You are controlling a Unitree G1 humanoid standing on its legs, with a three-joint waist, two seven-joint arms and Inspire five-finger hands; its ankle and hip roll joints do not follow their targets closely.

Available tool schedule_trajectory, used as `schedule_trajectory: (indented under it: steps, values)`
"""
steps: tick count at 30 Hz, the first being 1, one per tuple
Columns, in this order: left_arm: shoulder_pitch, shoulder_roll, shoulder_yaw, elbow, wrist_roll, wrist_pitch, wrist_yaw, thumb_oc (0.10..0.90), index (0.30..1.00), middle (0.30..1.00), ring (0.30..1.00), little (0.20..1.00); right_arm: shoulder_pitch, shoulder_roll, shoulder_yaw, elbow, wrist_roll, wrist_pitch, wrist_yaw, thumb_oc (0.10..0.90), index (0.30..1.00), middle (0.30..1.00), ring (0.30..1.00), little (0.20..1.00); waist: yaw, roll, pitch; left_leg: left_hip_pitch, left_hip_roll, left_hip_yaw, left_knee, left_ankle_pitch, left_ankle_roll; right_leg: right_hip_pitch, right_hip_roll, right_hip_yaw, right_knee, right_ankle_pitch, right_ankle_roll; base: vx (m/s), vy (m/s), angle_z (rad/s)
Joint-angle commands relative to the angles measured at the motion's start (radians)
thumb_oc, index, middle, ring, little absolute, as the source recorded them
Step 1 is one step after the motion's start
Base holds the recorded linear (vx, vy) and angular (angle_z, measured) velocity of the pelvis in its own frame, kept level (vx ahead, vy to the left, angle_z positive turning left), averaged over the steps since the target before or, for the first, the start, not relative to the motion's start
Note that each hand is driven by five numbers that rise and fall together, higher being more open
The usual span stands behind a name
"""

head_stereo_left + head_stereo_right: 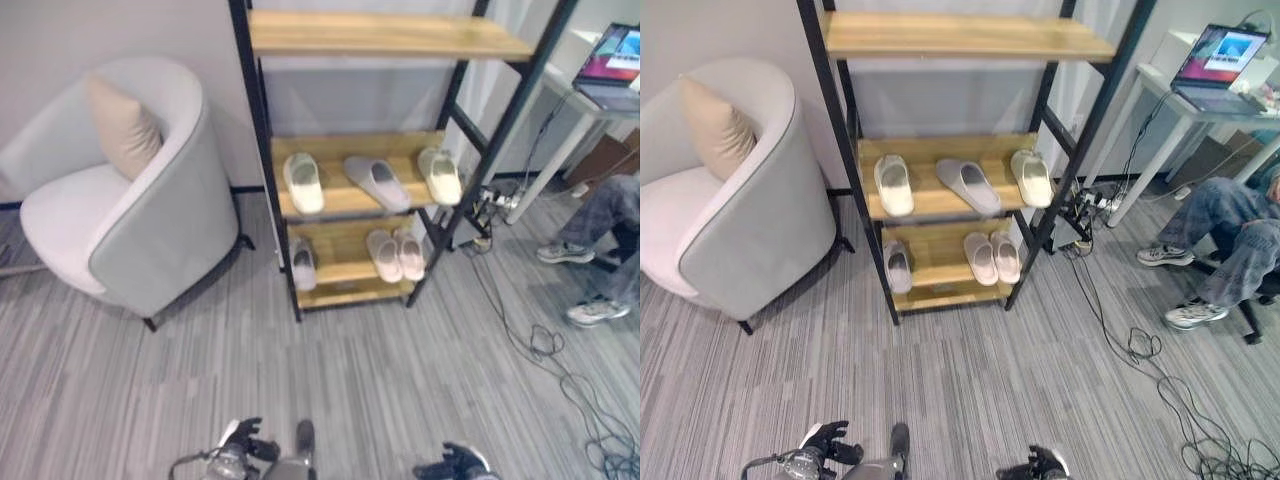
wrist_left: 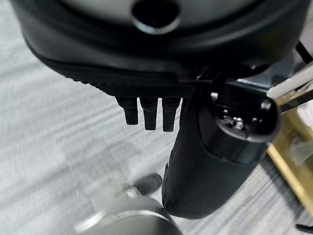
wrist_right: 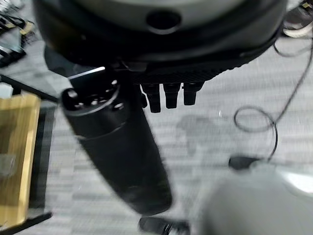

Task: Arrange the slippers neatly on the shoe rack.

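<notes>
The shoe rack (image 1: 262, 120) stands far ahead, between an armchair (image 1: 120, 190) on the left and a desk (image 1: 1185, 110) with a laptop (image 1: 1225, 55) on the right. Six slippers already sit on it: a cream one (image 1: 303, 183), a grey one (image 1: 376, 182) lying askew and another cream one (image 1: 440, 176) on the middle shelf, then a grey one (image 1: 303, 266) and a pink pair (image 1: 394, 254) on the bottom shelf. What seems left is straightening and pairing. Both hands hang low and near, holding nothing: the left hand (image 2: 149, 113) and right hand (image 3: 168, 95) show relaxed, uncurled fingers. No writing is readable.
</notes>
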State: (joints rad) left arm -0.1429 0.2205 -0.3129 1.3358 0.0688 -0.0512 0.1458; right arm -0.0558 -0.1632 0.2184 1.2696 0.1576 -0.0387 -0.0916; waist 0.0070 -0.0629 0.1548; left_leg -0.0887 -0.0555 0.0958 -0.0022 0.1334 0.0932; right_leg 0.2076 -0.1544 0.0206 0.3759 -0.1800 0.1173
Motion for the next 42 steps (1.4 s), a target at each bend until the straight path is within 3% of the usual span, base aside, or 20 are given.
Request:
schedule_trajectory:
  steps: [1, 5, 6, 8, 9, 11, 12, 15, 18, 21, 23, 24, 25, 28, 29, 31, 32, 33, 36, 42]
  values:
    - [0.048, -0.026, -0.013, 0.007, 0.037, 0.008, 0.009, 0.8, 0.9, 0.9, 0.9, 0.9, -0.026, -0.062, 0.01, -0.049, -0.004, -0.021, -0.002, 0.8, 0.9, 0.9, 0.9, 0.9, -0.005, 0.044, 0.003, -0.031, 0.059, 0.004, 0.117, -0.147, -0.031, -0.193, 0.009, -0.01, 0.163, 0.235, 0.022, 0.24, 0.354, -0.47]
    - [0.036, 0.001, 0.005, -0.001, 0.024, 0.009, 0.018, 0.8, 0.9, 0.9, 0.9, 0.9, -0.022, -0.063, -0.002, -0.047, 0.008, -0.024, -0.01, 0.8, 0.9, 0.9, 0.9, 0.9, -0.032, 0.069, 0.023, 0.05, 0.053, 0.005, 0.096, -0.185, -0.02, -0.282, 0.002, -0.077, 0.218, 0.196, -0.012, 0.21, 0.146, -0.04]
    - [0.034, 0.014, 0.02, -0.003, 0.011, 0.008, 0.021, 0.8, 0.9, 0.9, 0.9, 0.9, -0.013, -0.065, -0.009, -0.045, 0.011, -0.024, -0.013, 0.8, 0.9, 0.9, 0.9, 0.9, -0.045, 0.071, 0.026, 0.078, 0.047, 0.005, 0.085, -0.201, -0.022, -0.306, 0.012, -0.115, 0.127, 0.15, -0.023, 0.17, 0.022, 0.08]
    - [0.034, 0.02, 0.029, -0.006, 0.004, 0.005, 0.02, 0.8, 0.9, 0.9, 0.9, 0.9, -0.01, -0.068, -0.015, -0.044, 0.012, -0.023, -0.015, 0.8, 0.9, 0.9, 0.9, 0.9, -0.053, 0.07, 0.032, 0.095, 0.046, 0.003, 0.082, -0.212, -0.026, -0.309, 0.01, -0.136, 0.057, 0.133, -0.021, 0.23, -0.037, 0.12]
    - [0.032, 0.023, 0.027, -0.004, 0.013, -0.002, 0.024, 0.8, 0.9, 0.9, 0.9, 0.9, -0.009, -0.079, -0.03, -0.039, 0.02, -0.023, -0.023, 0.8, 0.9, 0.9, 0.9, 0.9, -0.062, 0.065, 0.033, 0.113, 0.047, -0.002, 0.077, -0.229, -0.034, -0.328, 0.007, -0.142, -0.078, 0.132, -0.014, 0.3, -0.125, -0.02]
    - [0.037, 0.022, 0.028, 0.0, 0.021, -0.004, 0.029, 0.8, 0.9, 0.9, 0.9, 0.9, -0.009, -0.088, -0.034, -0.041, 0.017, -0.022, -0.027, 0.8, 0.9, 0.9, 0.9, 0.9, -0.067, 0.063, 0.041, 0.134, 0.051, -0.014, 0.083, -0.247, -0.041, -0.349, 0.005, -0.122, -0.156, 0.157, -0.001, 0.28, -0.159, -0.07]
    - [0.034, 0.028, -0.003, 0.024, 0.024, 0.009, 0.008, 0.8, 0.9, 0.9, 0.9, 0.9, -0.197, -0.132, -0.025, 0.009, 0.02, 0.04, -0.04, 0.8, 0.9, 0.9, 0.9, 0.9, -0.039, 0.053, 0.033, 0.153, 0.052, -0.038, 0.094, -0.266, -0.05, -0.337, -0.003, -0.131, -0.184, 0.163, 0.003, 0.24, -0.192, -0.1]
    - [0.049, 0.026, 0.019, 0.014, 0.031, 0.0, 0.008, 0.8, 0.9, 0.9, 0.9, 0.9, -0.069, -0.154, -0.037, -0.001, 0.016, -0.001, -0.016, 0.8, 0.9, 0.9, 0.9, 0.9, -0.037, 0.049, 0.031, 0.162, 0.052, -0.052, 0.105, -0.28, -0.051, -0.344, -0.012, -0.129, -0.187, 0.178, 0.007, 0.17, -0.166, -0.06]
    - [0.081, 0.013, 0.028, 0.02, 0.049, -0.009, 0.012, 0.8, 0.9, 0.9, 0.9, 0.9, -0.07, -0.17, -0.085, 0.033, 0.03, -0.006, -0.045, 0.8, 0.9, 0.9, 0.9, 0.9, -0.028, 0.038, -0.006, 0.183, 0.056, -0.056, 0.113, -0.306, -0.061, -0.291, -0.006, -0.124, -0.234, 0.168, 0.0, 0.23, -0.246, 0.21]
    - [0.102, 0.019, 0.053, 0.016, 0.041, -0.014, 0.014, 0.8, 0.9, 0.9, 0.9, 0.9, -0.018, -0.192, -0.116, -0.029, 0.064, -0.035, -0.045, 0.8, 0.9, 0.9, 0.9, 0.9, -0.036, 0.035, -0.016, 0.182, 0.092, -0.052, 0.151, -0.312, -0.09, -0.264, 0.029, -0.102, -0.229, 0.14, -0.021, 0.08, -0.264, -0.04]
    - [0.101, 0.013, 0.042, -0.001, 0.042, -0.013, 0.017, 0.8, 0.9, 0.9, 0.9, 0.9, -0.014, -0.212, -0.124, -0.065, 0.074, -0.049, -0.054, 0.8, 0.9, 0.9, 0.9, 0.9, -0.038, 0.03, -0.009, 0.149, 0.121, -0.055, 0.236, -0.289, -0.116, -0.241, 0.051, -0.104, -0.232, 0.11, -0.045, 0.01, -0.309, -0.25]
    - [0.087, 0.009, 0.018, -0.023, 0.053, -0.014, 0.023, 0.8, 0.9, 0.9, 0.9, 0.9, -0.013, -0.234, -0.14, -0.103, 0.086, -0.063, -0.071, 0.8, 0.9, 0.9, 0.9, 0.9, -0.045, 0.02, 0.009, 0.084, 0.176, -0.042, 0.366, -0.202, -0.15, -0.204, 0.068, -0.128, -0.24, 0.086, -0.075, -0.04, -0.398, -0.24]
    - [0.078, 0.006, 0.02, -0.041, 0.048, -0.011, 0.025, 0.8, 0.9, 0.9, 0.9, 0.9, 0.042, -0.251, -0.163, -0.151, 0.084, -0.065, -0.068, 0.8, 0.9, 0.9, 0.9, 0.9, -0.059, 0.011, 0.024, 0.049, 0.205, -0.026, 0.429, -0.154, -0.149, -0.194, 0.076, -0.132, -0.239, 0.08, -0.091, -0.05, -0.311, -0.06]
    - [0.069, 0.006, 0.028, -0.046, 0.037, -0.015, 0.031, 0.8, 0.9, 0.9, 0.9, 0.9, 0.086, -0.235, -0.162, -0.222, 0.07, -0.081, -0.098, 0.8, 0.9, 0.9, 0.9, 0.9, -0.071, 0.001, 0.036, 0.023, 0.212, -0.003, 0.45, -0.161, -0.136, -0.18, 0.089, -0.124, -0.252, 0.072, -0.103, 0.0, -0.139, 0.13]
    - [0.075, -0.007, 0.029, -0.05, 0.035, -0.02, 0.048, 0.8, 0.9, 0.9, 0.9, 0.9, 0.124, -0.219, -0.162, -0.375, 0.057, -0.097, -0.106, 0.8, 0.9, 0.9, 0.9, 0.9, -0.069, 0.001, 0.043, -0.011, 0.166, -0.009, 0.384, -0.196, -0.122, -0.175, 0.091, -0.113, -0.267, 0.072, -0.093, 0.03, -0.066, -0.03]
    - [0.076, -0.007, 0.028, -0.05, 0.035, -0.02, 0.048, 0.8, 0.9, 0.9, 0.9, 0.9, 0.128, -0.219, -0.163, -0.379, 0.057, -0.095, -0.106, 0.8, 0.9, 0.9, 0.9, 0.9, -0.068, 0.001, 0.043, -0.008, 0.164, -0.008, 0.381, -0.196, -0.121, -0.173, 0.09, -0.112, -0.267, 0.07, -0.092, 0.03, 0.001, -0.27]
    - [0.088, -0.024, 0.023, -0.052, 0.041, -0.021, 0.048, 0.8, 0.9, 0.9, 0.9, 0.9, 0.161, -0.23, -0.15, -0.51, 0.037, -0.114, -0.097, 0.8, 0.9, 0.9, 0.9, 0.9, -0.06, 0.007, 0.045, -0.028, 0.141, -0.012, 0.267, -0.187, -0.124, -0.163, 0.094, -0.114, -0.28, 0.066, -0.083, 0.04, 0.032, -0.37]
    - [0.088, -0.031, 0.022, -0.051, 0.051, -0.026, 0.059, 0.8, 0.9, 0.9, 0.9, 0.9, 0.161, -0.236, -0.144, -0.541, 0.035, -0.13, -0.086, 0.8, 0.9, 0.9, 0.9, 0.9, -0.053, 0.007, 0.048, -0.047, 0.134, -0.023, 0.248, -0.171, -0.134, -0.155, 0.093, -0.109, -0.288, 0.065, -0.078, 0.07, 0.064, -0.23]
    - [0.091, -0.044, 0.018, -0.028, 0.102, -0.024, 0.046, 0.8, 0.9, 0.9, 0.9, 0.9, 0.193, -0.248, -0.106, -0.745, 0.088, -0.181, 0.011, 0.8, 0.9, 0.9, 0.9, 0.9, -0.068, 0.028, 0.028, 0.039, 0.124, -0.034, 0.096, -0.156, -0.133, -0.152, 0.105, -0.099, -0.308, 0.073, -0.064, 0.05, 0.068, -0.26]
    - [0.103, -0.03, 0.067, -0.006, 0.136, -0.025, 0.04, 0.8, 0.9, 0.9, 0.9, 0.9, 0.282, -0.315, -0.108, -1.139, 0.017, -0.232, 0.082, 0.8, 0.9, 0.9, 0.9, 0.9, -0.086, 0.037, 0.0, 0.115, 0.118, 0.0, 0.016, -0.157, -0.121, -0.146, 0.095, -0.082, -0.335, 0.09, -0.046, 0.05, 0.072, -0.14]
